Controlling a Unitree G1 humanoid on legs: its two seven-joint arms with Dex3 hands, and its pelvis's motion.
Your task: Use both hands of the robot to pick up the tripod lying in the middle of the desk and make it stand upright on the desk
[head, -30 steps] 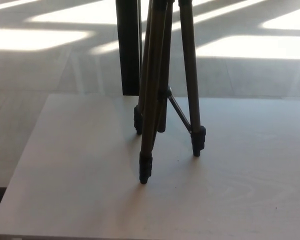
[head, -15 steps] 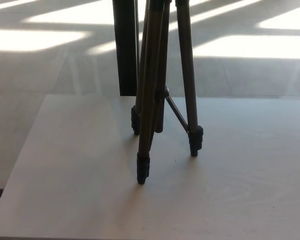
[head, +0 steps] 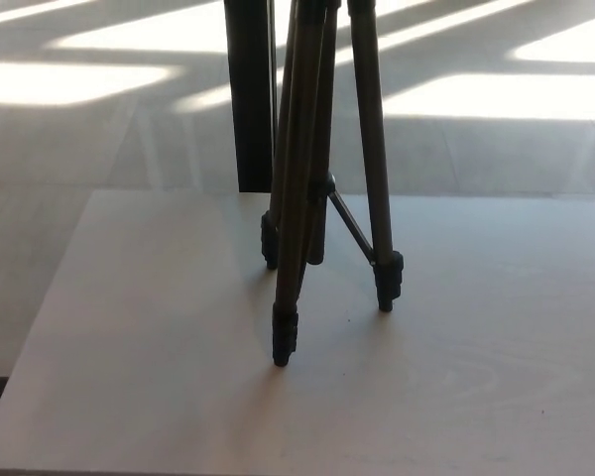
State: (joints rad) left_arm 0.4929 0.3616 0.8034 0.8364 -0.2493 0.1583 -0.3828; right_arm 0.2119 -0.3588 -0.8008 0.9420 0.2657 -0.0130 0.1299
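The tripod (head: 302, 178) stands upright on the pale wooden desk (head: 159, 377), near the middle of the picture. Its three bronze legs are spread, and each black foot rests on the desk top: one near me (head: 285, 337), one to the right (head: 388, 281), one at the back left (head: 269, 240). A thin brace (head: 351, 224) links the centre column to the right leg. The tripod's head is cut off by the top of the picture. Neither of my hands shows in the head view.
A dark vertical post (head: 249, 94) rises behind the desk's far edge, just left of the tripod. Beyond lies a grey floor with bright sunlit patches (head: 496, 94). The desk's left edge runs diagonally toward the near left corner.
The whole picture has shifted a little to the left since a second ago, so the camera moved. The tripod stands the same way on the desk.
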